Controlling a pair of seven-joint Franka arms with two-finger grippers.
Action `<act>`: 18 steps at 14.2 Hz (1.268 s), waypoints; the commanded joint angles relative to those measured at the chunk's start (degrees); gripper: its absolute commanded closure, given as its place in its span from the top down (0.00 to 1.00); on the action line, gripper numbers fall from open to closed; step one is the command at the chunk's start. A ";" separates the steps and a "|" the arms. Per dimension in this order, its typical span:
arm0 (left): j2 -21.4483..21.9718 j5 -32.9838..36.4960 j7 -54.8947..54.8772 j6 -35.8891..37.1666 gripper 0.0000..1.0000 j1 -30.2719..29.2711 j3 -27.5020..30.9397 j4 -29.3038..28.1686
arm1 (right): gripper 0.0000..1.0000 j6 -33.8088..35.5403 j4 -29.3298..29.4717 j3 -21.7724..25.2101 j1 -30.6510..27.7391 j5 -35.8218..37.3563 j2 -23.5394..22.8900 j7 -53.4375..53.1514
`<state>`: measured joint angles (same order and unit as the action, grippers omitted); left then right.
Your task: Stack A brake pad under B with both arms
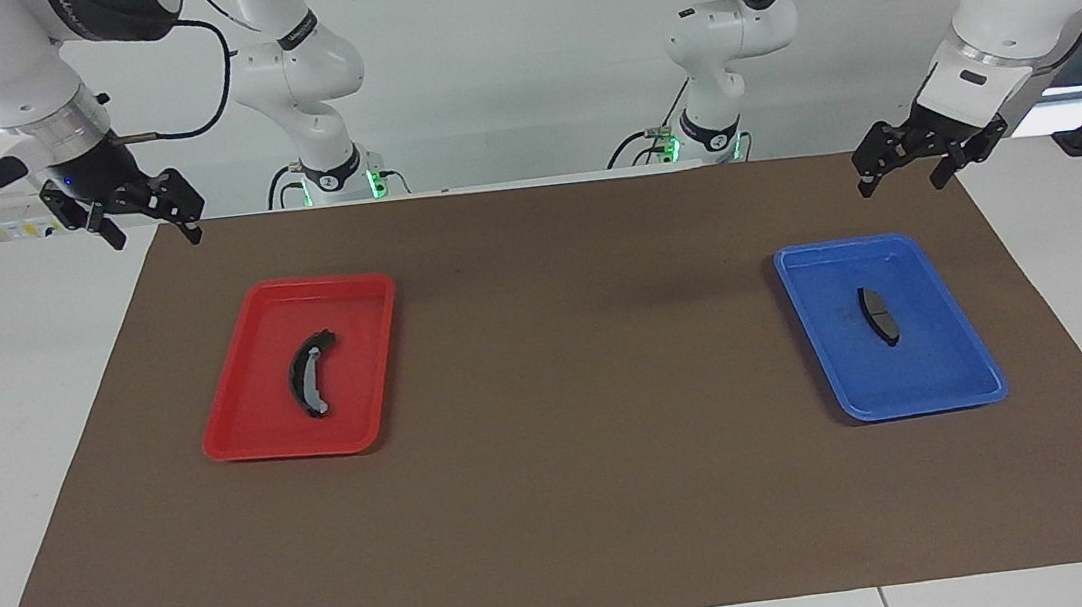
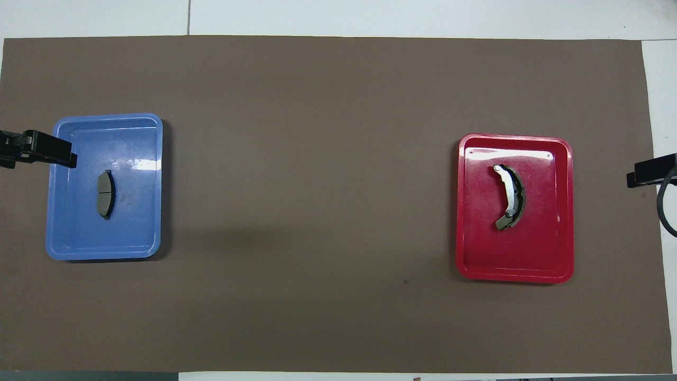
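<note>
Nearest the facing camera: bare brown mat (image 1: pixel 585 530), nothing on it at that end. Short, slightly curved all-dark brake pad A (image 1: pixel 878 314) lies flat in the blue plastic tray (image 1: pixel 963 395), toward the left arm's end of the table, about 3 o'clock in the facing view. Longer crescent black pad B with the light grey face (image 1: pixel 309 374) lies in the red plastic tray (image 1: pixel 244 445), about 9 o'clock, toward the right arm's end. Pads well apart, no stack yet.

Left gripper (image 1: pixel 900 175) hangs over the mat's corner near the blue tray, fingers spread, holding nothing. Right gripper (image 1: pixel 149 229) hangs over the mat edge near the red tray, likewise agape and empty.

Judgement: task at the start; step in hand is the approach. Left should drop straight onto A, jaws across its short width, mid-length. A must land first, flat, on open mat between trays. Right takes B across the crescent's middle, then lays it on A. Tray walls are the risk: lift clear before traversing.
</note>
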<state>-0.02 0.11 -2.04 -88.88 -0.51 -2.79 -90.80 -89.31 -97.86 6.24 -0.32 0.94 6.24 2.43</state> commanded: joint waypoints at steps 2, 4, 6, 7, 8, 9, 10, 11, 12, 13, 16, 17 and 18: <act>1.07 0.25 -0.07 0.99 1.00 -0.36 0.33 -0.69 | 1.00 -1.30 -1.20 -0.26 -0.11 0.64 0.70 0.91; 1.16 0.25 -0.07 0.99 1.00 -0.36 0.24 -0.69 | 1.00 -1.30 -1.20 -0.35 -0.03 0.64 0.70 0.99; 1.16 0.25 0.20 0.82 1.00 -0.36 0.33 -0.87 | 1.00 -1.30 -1.20 -0.35 -0.03 0.64 0.70 1.17; 1.16 0.25 0.72 0.99 1.00 -0.36 0.33 -0.87 | 1.00 -1.30 -1.20 -0.35 -0.03 0.55 0.70 1.26; 1.16 0.25 0.73 1.16 1.00 -0.45 0.33 -0.78 | 1.00 -1.21 -1.20 -0.35 -0.11 0.55 0.70 1.26; 1.16 0.25 0.73 0.99 1.00 -0.45 0.41 -0.78 | 1.00 -1.21 -1.20 -0.35 -0.03 0.55 0.79 1.26; 1.16 0.25 0.20 0.56 1.00 -0.45 0.50 -0.96 | 1.00 -1.30 -1.28 -0.35 -0.03 0.55 0.79 1.08; 1.25 0.25 0.02 0.12 1.00 -0.63 0.50 -1.48 | 1.00 -1.30 -1.37 -0.44 -0.03 0.55 0.79 1.08; 1.60 0.25 -0.06 -0.50 1.00 -0.89 0.50 -2.27 | 1.00 -1.30 -1.55 -0.35 -0.03 0.55 0.79 1.08; 2.03 0.25 -0.24 -1.63 1.00 -0.89 0.50 -3.32 | 1.00 -1.30 -1.55 -0.44 -0.03 0.55 0.79 1.08; 4.05 0.25 -2.78 -7.07 1.00 -2.47 0.41 -8.23 | 1.00 -1.39 -2.33 -0.35 1.46 0.47 1.05 0.91; 4.32 0.25 -3.57 -8.75 1.00 -3.00 0.41 -9.91 | 1.00 -1.91 -2.95 -0.44 1.55 0.46 1.23 0.82; 4.32 0.25 -4.71 -10.24 1.00 -3.35 0.41 -11.31 | 1.00 -4.44 -4.78 -0.44 1.56 0.46 1.58 0.99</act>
<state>1.48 0.16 -4.10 -94.97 -2.45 -2.20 -96.49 -89.90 -98.82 6.04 1.27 0.94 6.27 2.44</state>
